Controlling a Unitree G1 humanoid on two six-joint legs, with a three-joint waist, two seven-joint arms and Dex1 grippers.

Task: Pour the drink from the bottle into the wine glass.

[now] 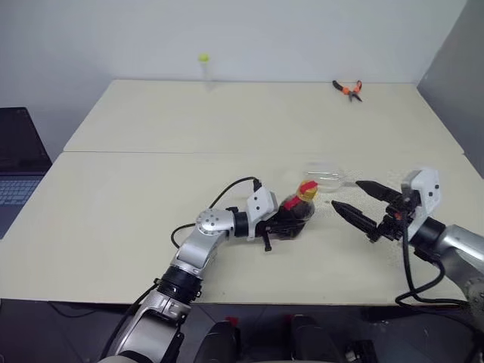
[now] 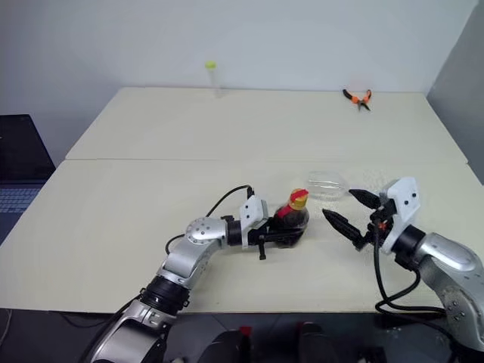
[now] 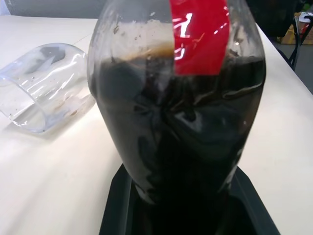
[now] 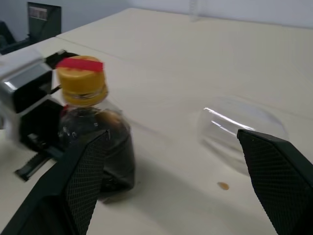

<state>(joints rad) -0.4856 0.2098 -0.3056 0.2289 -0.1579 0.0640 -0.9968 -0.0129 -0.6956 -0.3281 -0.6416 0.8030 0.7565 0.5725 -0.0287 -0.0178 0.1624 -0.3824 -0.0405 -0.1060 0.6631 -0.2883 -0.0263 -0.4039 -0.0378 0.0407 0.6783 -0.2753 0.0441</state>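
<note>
The left tool (image 2: 281,227) pinches the capped bottle (image 2: 292,217); the right tool (image 2: 349,211), spread, should first take off the bottle's cap.

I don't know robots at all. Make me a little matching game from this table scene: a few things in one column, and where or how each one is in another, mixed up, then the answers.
Things:
1. bottle
2. wine glass
3. pliers
4. right hand

States or places:
A. lying on its side on the table
B. fingers spread wide, holding nothing
C. at the far edge of the table
D. upright, yellow cap on, gripped by the left hand

Pairs: 1-D, 2-A, 3-C, 4-B
</note>
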